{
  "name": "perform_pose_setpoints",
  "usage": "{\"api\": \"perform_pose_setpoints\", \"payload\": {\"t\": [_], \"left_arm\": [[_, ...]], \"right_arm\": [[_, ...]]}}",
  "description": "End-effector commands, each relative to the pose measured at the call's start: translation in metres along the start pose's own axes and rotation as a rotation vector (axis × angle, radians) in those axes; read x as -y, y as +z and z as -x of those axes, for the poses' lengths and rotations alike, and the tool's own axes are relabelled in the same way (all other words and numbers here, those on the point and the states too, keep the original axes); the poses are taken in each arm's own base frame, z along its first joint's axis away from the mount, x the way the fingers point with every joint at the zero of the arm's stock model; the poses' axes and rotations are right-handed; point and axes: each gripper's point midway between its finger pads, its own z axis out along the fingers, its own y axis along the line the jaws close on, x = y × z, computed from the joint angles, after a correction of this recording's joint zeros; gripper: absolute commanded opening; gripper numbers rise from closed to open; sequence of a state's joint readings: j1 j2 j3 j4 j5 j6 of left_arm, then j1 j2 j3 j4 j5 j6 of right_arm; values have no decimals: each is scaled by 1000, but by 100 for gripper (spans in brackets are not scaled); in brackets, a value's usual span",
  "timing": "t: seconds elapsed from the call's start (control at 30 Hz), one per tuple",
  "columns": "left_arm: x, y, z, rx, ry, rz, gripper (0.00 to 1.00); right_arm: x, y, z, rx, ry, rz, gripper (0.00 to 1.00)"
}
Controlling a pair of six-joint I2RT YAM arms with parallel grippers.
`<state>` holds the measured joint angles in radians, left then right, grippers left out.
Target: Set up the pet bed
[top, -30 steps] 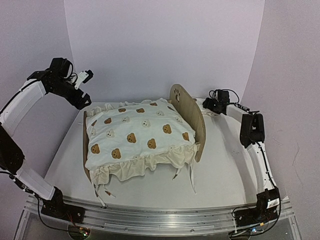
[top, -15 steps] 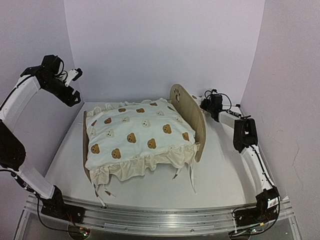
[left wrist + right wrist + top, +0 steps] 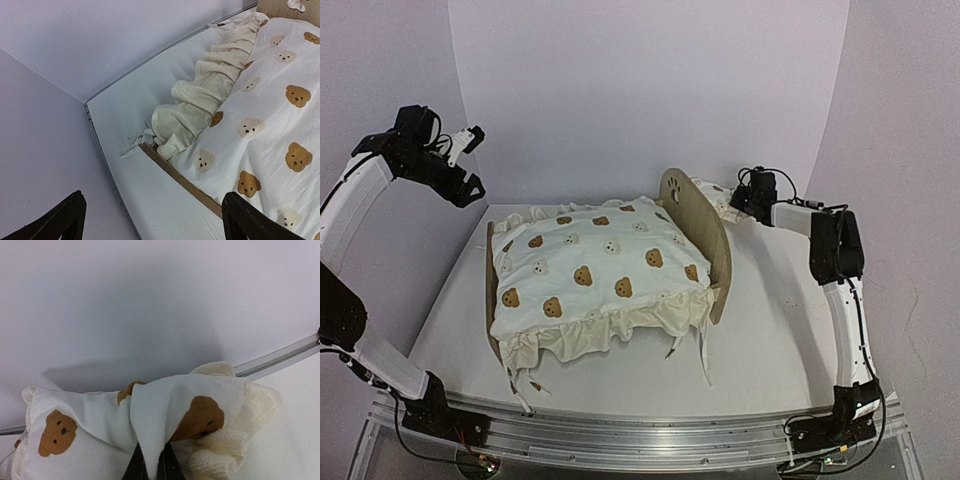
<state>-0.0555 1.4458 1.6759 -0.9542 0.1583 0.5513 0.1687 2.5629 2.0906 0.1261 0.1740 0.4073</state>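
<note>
Jaws on right gripper (image 3: 151, 466) are pinched tight on the bear-print pillow (image 3: 100, 435), just behind the tall end of the pet bed (image 3: 700, 232). I see the left gripper (image 3: 468, 188) hanging wide open, up & off the bed's far-left corner. Only the rt wrist cam shows that pinch, too small overhead; most of the frame is hidden under bedding (image 3: 590, 265), and the lt wrist view cuts it off.

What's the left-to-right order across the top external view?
In order: left gripper → footboard → bear-print bedding → headboard → right gripper, jaws shut on the pillow.
</note>
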Motion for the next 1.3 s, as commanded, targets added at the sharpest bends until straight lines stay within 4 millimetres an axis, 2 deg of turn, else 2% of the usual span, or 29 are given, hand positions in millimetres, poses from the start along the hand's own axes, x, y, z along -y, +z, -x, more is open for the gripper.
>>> {"api": "perform_pose_setpoints", "payload": {"t": [0.0, 0.1, 0.17, 0.23, 0.33, 0.43, 0.53, 0.57, 0.67, 0.73, 0.8, 0.9, 1.0, 1.13, 1.27], "left_arm": [[8, -22, 22, 143, 34, -12, 96], [16, -20, 23, 189, 45, -39, 96], [23, -17, 25, 221, 49, -71, 96], [28, -17, 29, 252, 44, -106, 96], [34, -17, 34, 280, 41, -144, 96], [42, -20, 38, 316, 48, -186, 96], [50, -36, 52, 377, 46, -234, 96], [55, -47, 61, 412, 52, -267, 96], [78, -89, 93, 545, 113, -382, 96], [101, -113, 109, 608, 171, -474, 96], [129, -124, 116, 624, 234, -552, 96], [166, -132, 114, 632, 349, -625, 96], [193, -143, 107, 693, 535, -625, 96], [211, -164, 98, 911, 881, -459, 96], [232, -172, 71, 1166, 1282, -226, 100]], "right_arm": [[-32, -71, 104, 185, -25, 38, 0], [-38, -107, 132, 230, -43, 33, 0], [-45, -140, 157, 277, -48, 40, 0], [-60, -178, 182, 322, -76, 90, 0], [-99, -239, 213, 372, -157, 258, 0], [-133, -300, 229, 372, -214, 428, 0], [-163, -357, 223, 354, -277, 559, 0], [-178, -378, 216, 349, -316, 637, 0], [-219, -426, 180, 284, -430, 879, 0], [-243, -452, 147, 231, -534, 1004, 0], [-266, -475, 109, 180, -651, 1096, 0], [-287, -501, 62, 114, -768, 1212, 0], [-300, -519, 24, 44, -814, 1306, 0], [-320, -532, -25, -50, -854, 1412, 0], [-344, -535, -62, -125, -879, 1482, 0]]}}
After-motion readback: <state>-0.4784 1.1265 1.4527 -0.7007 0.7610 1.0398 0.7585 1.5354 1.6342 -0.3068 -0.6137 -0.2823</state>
